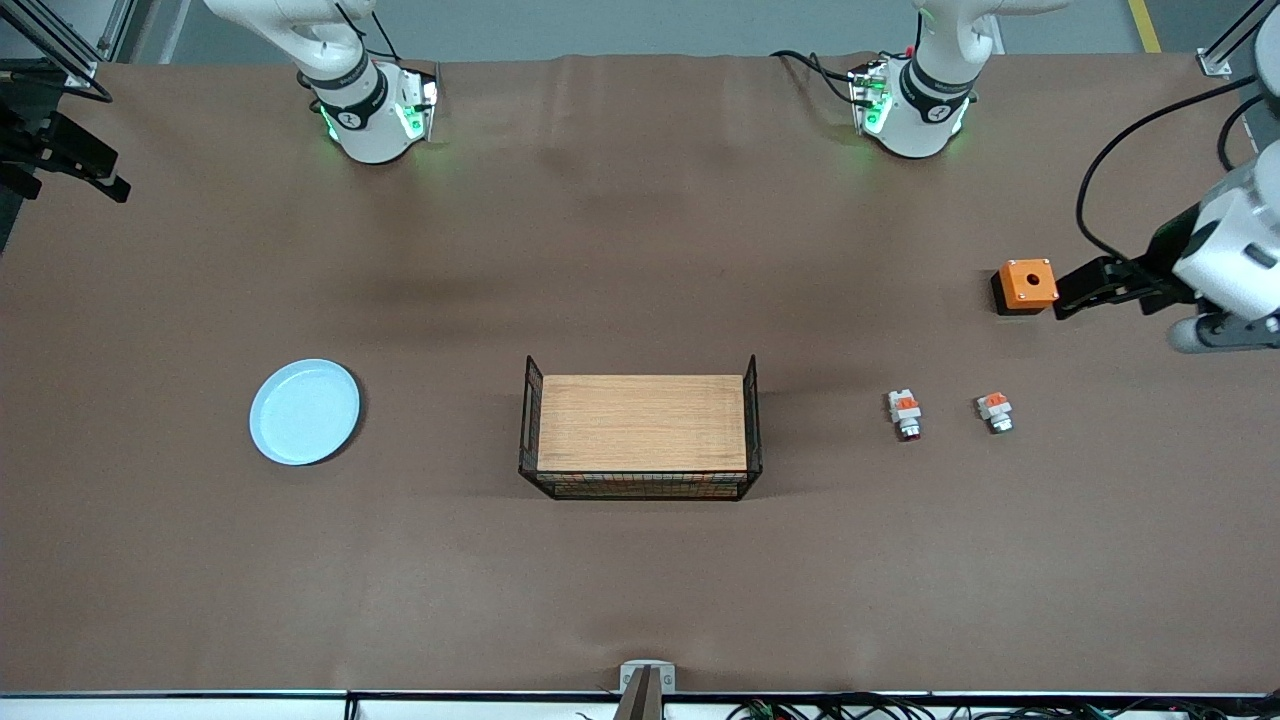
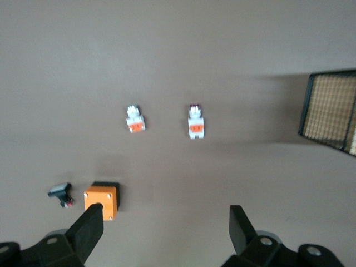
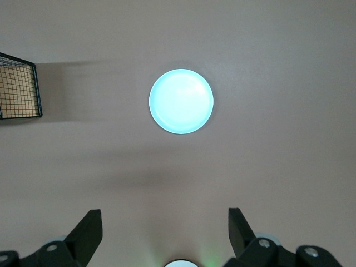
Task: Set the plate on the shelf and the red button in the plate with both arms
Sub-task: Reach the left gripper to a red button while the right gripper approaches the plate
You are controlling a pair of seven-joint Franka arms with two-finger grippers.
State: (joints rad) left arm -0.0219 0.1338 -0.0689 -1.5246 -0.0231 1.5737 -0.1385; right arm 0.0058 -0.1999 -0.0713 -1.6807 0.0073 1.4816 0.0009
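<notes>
Start layout, nothing grasped yet. Landmark is the wire basket (image 1: 640,428) with a wooden floor, mid-bench (image 1: 640,590).

Plate (image 1: 304,411) lies flat on the bench, well apart from the basket toward the right arm's end, so it falls in the right arm's reach. Right hand (image 3: 165,232) hangs high over the bench with the plate and a basket corner below it, fingers spread, empty.

Red button (image 1: 905,413) lies on its side toward the left arm's end, the nearest part to the basket. The silver-tipped twin (image 1: 995,411) lies just beside it, farther out; easy to confuse. Orange box (image 1: 1026,285) sits farther from the camera than both.

Left hand (image 2: 166,231) is over the bench next to the orange box, fingers spread, empty. Probably each arm takes its own side's part.
</notes>
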